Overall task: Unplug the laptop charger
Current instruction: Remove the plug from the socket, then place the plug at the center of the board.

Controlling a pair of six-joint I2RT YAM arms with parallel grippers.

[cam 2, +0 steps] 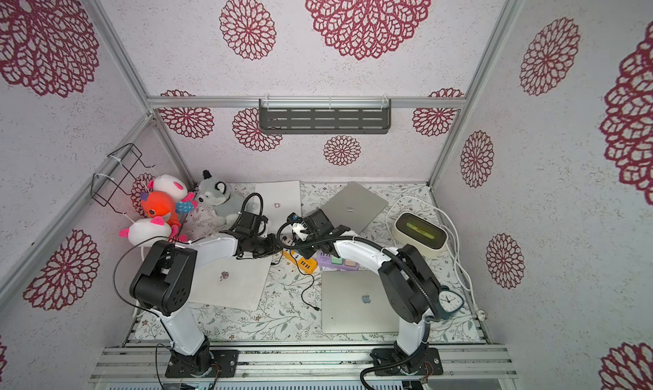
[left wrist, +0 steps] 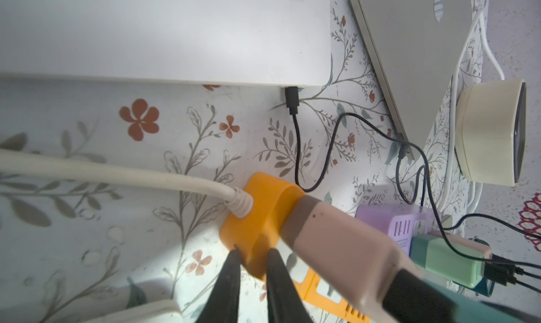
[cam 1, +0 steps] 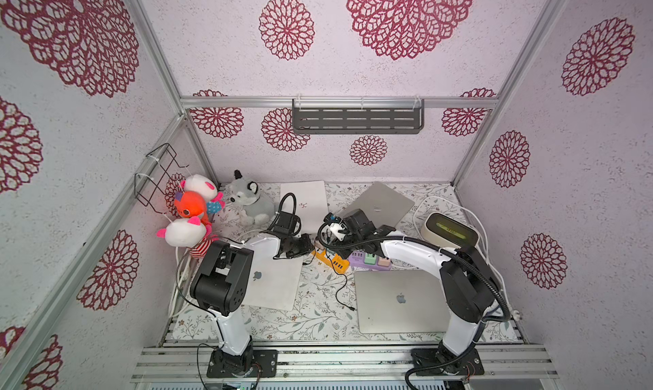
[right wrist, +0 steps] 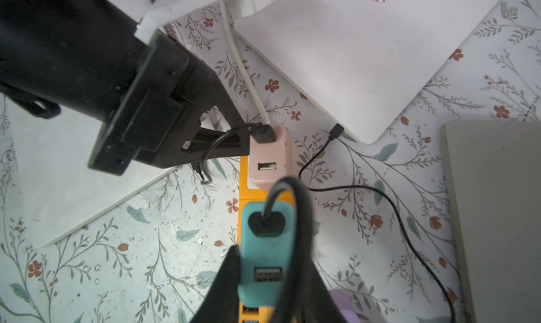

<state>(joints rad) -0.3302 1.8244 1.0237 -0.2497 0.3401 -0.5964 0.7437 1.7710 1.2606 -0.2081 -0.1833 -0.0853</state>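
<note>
Teal charger (right wrist: 260,280) is held above the orange strip (left wrist: 257,219) in the middle of the table, just beside the pink charger (right wrist: 268,157). It looks fully unplugged to me. The right gripper (right wrist: 265,242) has its jaws closed on the teal charger's sides. The left gripper (left wrist: 253,255) has its jaws nearly together, with the tips pressed on the strip's end by the pink charger. Whether they pinch anything I can't tell.

What worried me is that the strip looks light. If those left tips had slid off, the whole strip could have lifted with the plug instead of letting go. A crooked pull could have bound the prongs. The black cable (right wrist: 270,198) arcs right past a right finger and may snag or drag. The pink charger is close enough to get knocked loose.

Counting up: two arms, two strips — the orange one and the purple strip (left wrist: 380,216) — and one charger on the orange one. There are four closed laptops: back white laptop (cam 1: 307,197), back grey laptop (cam 1: 383,202), front white laptop (cam 1: 272,282) and front grey laptop (cam 1: 395,300).
</note>
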